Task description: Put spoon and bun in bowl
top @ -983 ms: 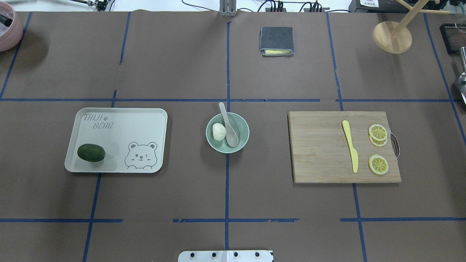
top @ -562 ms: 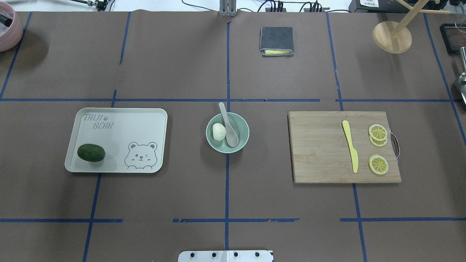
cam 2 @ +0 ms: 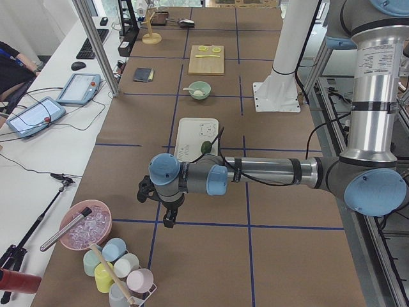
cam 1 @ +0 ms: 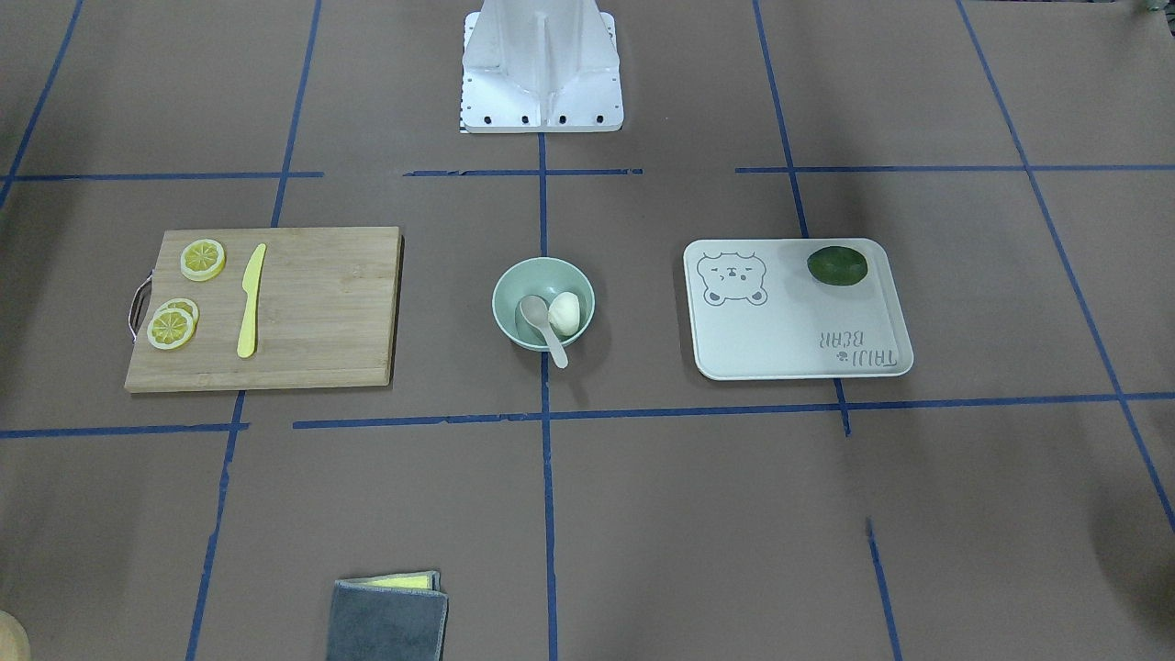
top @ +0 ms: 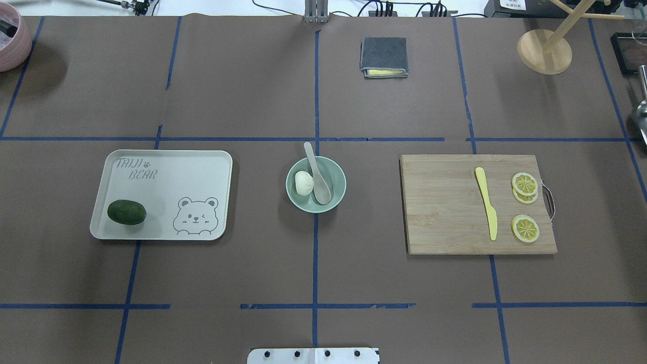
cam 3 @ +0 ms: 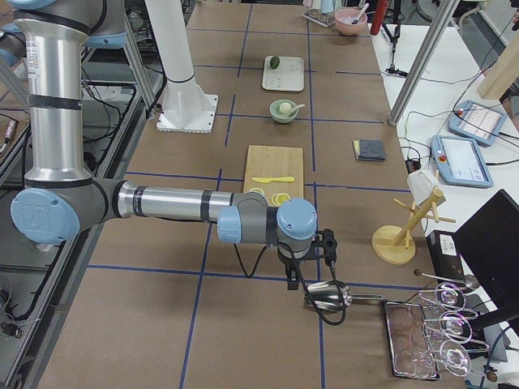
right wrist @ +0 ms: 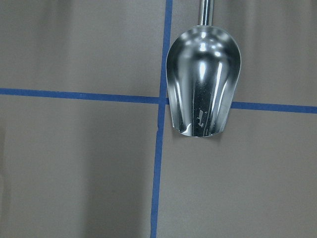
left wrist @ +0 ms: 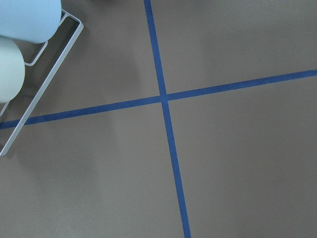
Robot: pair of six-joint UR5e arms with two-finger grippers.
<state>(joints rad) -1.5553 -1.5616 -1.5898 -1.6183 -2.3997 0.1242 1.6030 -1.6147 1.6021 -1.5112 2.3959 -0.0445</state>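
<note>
The mint-green bowl (top: 337,178) stands at the table's middle. The white bun (top: 303,182) lies inside it on the left. The pale spoon (top: 319,178) lies in it too, scoop down in the bowl and handle out over the far rim. All three also show in the front-facing view: bowl (cam 1: 514,285), bun (cam 1: 565,313), spoon (cam 1: 538,318). My left gripper (cam 2: 165,216) hangs over bare table far to the left of the bowl. My right gripper (cam 3: 311,266) hangs far to the right. Both show only in side views, and both are open.
A white bear-print tray (top: 192,167) with a dark green fruit (top: 126,212) lies left of the bowl. A wooden board (top: 440,212) with a yellow knife (top: 487,208) and lemon slices (top: 524,228) lies right. A metal scoop (right wrist: 203,94) lies under my right wrist. A cup rack (cam 2: 121,275) stands near my left gripper.
</note>
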